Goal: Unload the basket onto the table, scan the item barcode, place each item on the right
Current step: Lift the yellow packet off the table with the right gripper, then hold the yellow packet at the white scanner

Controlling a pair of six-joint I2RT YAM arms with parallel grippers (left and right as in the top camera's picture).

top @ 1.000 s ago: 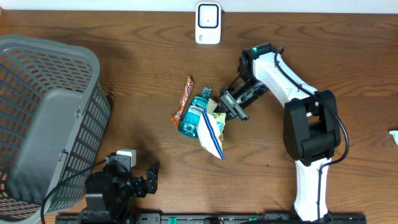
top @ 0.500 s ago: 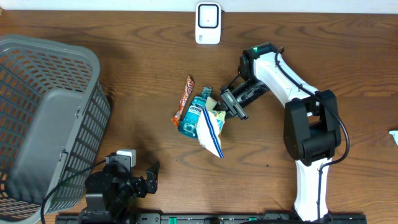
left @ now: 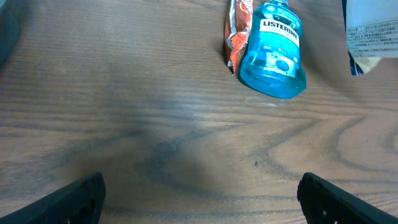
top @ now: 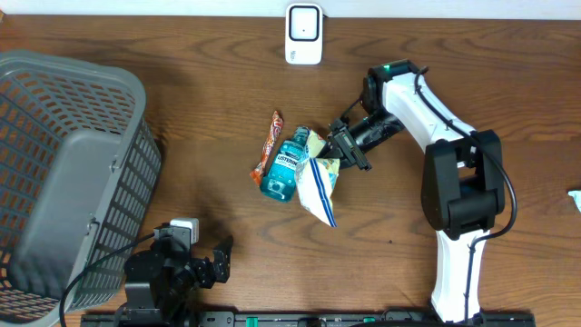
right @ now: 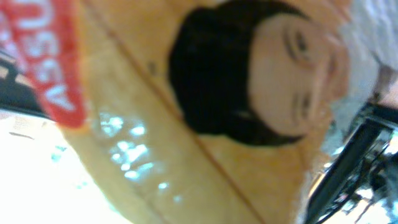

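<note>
- Broadly, the wooden bench carries everything, and the grey basket takes up its left end.
- The white right arm reaches in from the right. Its jaws are clenched on the top edge of the snack bag, whose print fills the right wrist view.
- The left arm sits at the near left edge with its jaws spread wide and nothing between them.
- The snack bag, the item to scan, hangs at mid-bench, clear of the Listerine bottle.
- An orange wrapper lies against the bottle's left side.
- The white scanner stands at the far edge, well apart from the bag.
- Risks, as I judge them:
  - A pinch on one thin edge could let the floppy bag slip or twist.

  - I cannot tell where the barcode is, so it may reach the scanner facing away or creased.
</note>
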